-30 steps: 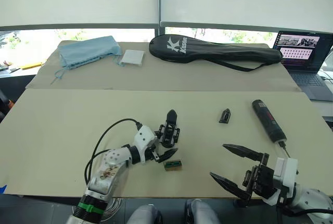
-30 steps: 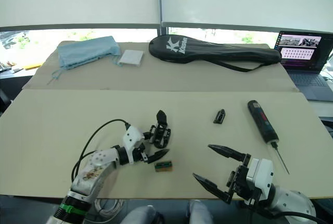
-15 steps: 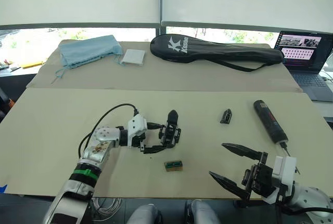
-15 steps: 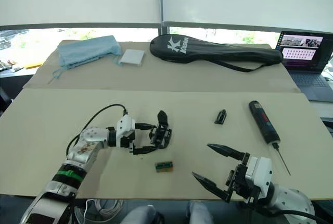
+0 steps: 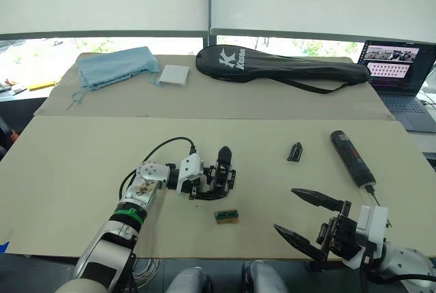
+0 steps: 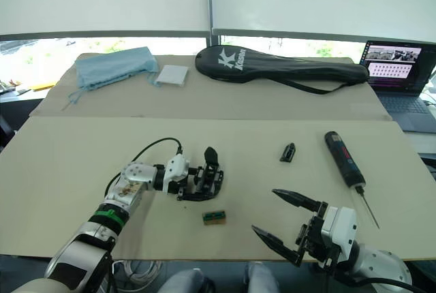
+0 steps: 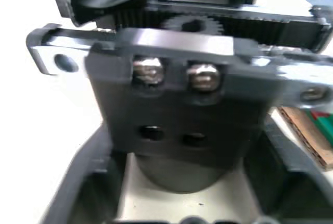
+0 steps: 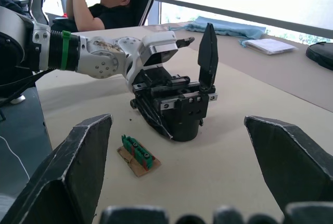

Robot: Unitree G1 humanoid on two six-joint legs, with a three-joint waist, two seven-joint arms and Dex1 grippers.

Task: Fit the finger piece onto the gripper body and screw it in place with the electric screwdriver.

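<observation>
Gripper body (image 5: 221, 176): sitting between left gripper (image 5: 216, 185) jaws, contact unclear. Finger piece (image 5: 294, 151), screwdriver (image 5: 351, 158) lying untouched on surface (image 5: 82, 163). Right gripper (image 5: 308, 219) jaws gaping, holding nothing. Fitting, screwing pending.

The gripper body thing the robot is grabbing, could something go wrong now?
Maybe. The left gripper brackets the gripper body, which stands tall on a round base, so a nudge might tip it. The small green-and-tan box lies close by and could get knocked. The finger piece and electric screwdriver lie well off, by the open right gripper.
</observation>
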